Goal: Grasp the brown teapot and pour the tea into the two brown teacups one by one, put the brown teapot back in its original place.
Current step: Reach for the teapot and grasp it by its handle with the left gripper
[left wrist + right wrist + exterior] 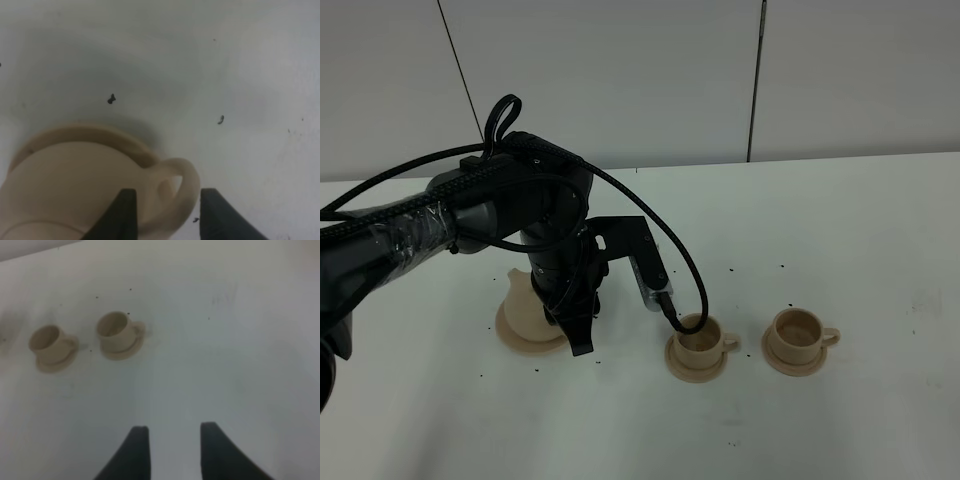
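Over on the left, the brown teapot sits on its wide saucer on the bench. The left hand is right at it, jaws wide and straddling the loop handle without pinching. It looks like glazed ceramic, so likely rigid, slick, breakable and weighty if full, and that loop is the place to clamp firmly so it can't swing. Moving right, the left teacup and the right teacup stand on small saucers, light and easily nudged, the right hand hangs spread and empty, and no brand, label or writing shows anywhere.
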You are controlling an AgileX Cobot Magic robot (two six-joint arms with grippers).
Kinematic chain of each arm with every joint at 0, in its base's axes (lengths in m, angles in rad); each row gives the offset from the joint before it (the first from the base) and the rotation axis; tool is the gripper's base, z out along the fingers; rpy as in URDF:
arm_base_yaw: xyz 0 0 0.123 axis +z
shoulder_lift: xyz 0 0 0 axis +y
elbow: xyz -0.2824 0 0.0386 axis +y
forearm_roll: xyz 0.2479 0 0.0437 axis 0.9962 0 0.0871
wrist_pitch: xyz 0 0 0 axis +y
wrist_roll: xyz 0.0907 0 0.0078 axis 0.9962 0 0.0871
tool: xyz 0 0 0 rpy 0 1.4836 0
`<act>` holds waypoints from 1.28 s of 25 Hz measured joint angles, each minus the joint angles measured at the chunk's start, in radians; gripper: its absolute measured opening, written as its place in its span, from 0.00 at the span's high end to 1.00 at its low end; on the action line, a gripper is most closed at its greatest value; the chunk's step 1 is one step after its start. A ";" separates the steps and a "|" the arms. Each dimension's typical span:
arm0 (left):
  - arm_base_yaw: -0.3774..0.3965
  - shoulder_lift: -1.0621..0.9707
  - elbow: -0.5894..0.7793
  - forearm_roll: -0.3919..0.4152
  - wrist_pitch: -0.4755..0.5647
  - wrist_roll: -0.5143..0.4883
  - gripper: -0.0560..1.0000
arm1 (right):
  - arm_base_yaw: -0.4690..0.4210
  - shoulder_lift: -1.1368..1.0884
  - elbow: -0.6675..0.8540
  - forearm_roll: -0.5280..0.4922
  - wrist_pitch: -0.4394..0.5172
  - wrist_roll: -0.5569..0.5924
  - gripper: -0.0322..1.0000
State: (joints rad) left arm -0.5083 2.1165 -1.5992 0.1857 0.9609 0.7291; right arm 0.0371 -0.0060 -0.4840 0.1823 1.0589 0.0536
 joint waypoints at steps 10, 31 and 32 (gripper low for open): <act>0.000 0.000 -0.041 -0.089 -0.015 0.020 0.60 | 0.000 0.000 0.000 0.000 0.000 0.000 0.73; 0.000 0.045 -0.042 -0.177 0.010 0.049 0.60 | 0.000 0.000 0.000 0.000 0.000 0.000 0.73; 0.000 0.045 -0.042 -0.176 0.010 0.049 0.60 | 0.000 0.000 0.000 0.000 0.000 0.000 0.73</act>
State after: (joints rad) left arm -0.5083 2.1617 -1.6410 0.0095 0.9710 0.7785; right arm 0.0371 -0.0060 -0.4840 0.1823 1.0589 0.0536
